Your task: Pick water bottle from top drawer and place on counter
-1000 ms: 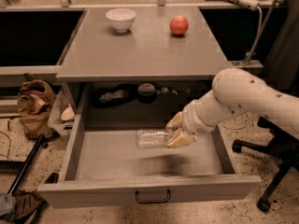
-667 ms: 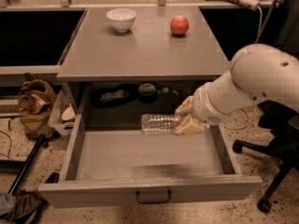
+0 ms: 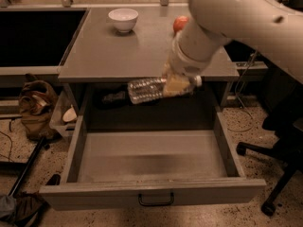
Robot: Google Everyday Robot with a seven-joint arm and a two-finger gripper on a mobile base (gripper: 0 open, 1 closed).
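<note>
Aloft, tool (image 3: 176, 84) clamps water bottle (image 3: 145, 90), over drawer (image 3: 94, 195)

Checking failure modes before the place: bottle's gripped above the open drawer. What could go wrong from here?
1. The gripper holds the bottle sideways at the counter front edge; it may clip the edge going up.
2. Set down lying flat, it could roll off.
3. The arm is close to the red fruit and might knock it.

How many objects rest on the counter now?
2: a white bowl at the back left and a red fruit to its right, partly behind the arm, which may hide more. The end effector holds the water bottle above the open top drawer.
</note>
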